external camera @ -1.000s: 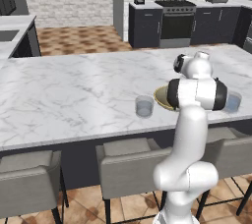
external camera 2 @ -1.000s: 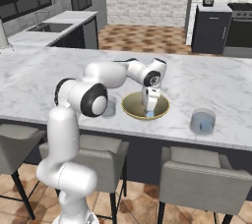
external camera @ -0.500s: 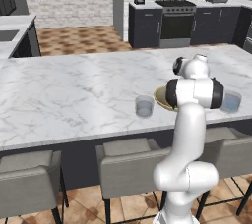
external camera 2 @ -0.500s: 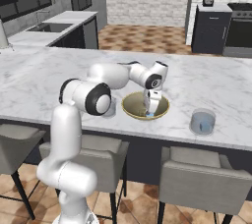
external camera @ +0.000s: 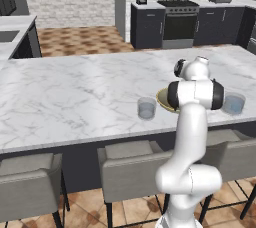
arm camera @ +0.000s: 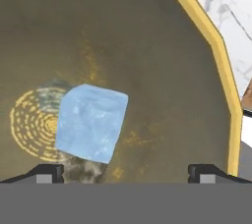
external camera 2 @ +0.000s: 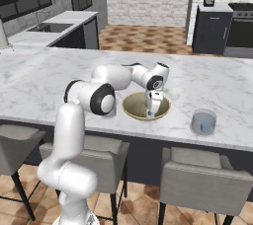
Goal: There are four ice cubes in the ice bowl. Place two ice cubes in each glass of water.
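Note:
The tan-yellow ice bowl [external camera 2: 130, 105] sits on the marble counter, partly hidden by my arm in the left base view [external camera: 162, 97]. My gripper [external camera 2: 152, 111] reaches straight down into it, jaws open. In the hand view a pale blue ice cube [arm camera: 91, 122] lies on the bowl's olive floor [arm camera: 162, 70], left of centre between my wide-apart fingertips [arm camera: 47, 173]. It also shows as a small blue speck under the gripper [external camera 2: 151, 116]. One glass of water [external camera: 146, 108] stands left of the bowl, the other [external camera: 233, 103] [external camera 2: 203, 122] to its right.
The counter's front edge runs just below the bowl, with grey stools [external camera 2: 200, 182] tucked under it. The bowl's yellow rim [arm camera: 219, 58] lies close on the right of the hand view, with marble [arm camera: 226, 2] beyond it. A stove [external camera: 179, 21] stands far behind.
The arm has shifted only slightly over the bowl. The gripper stays open down inside it.

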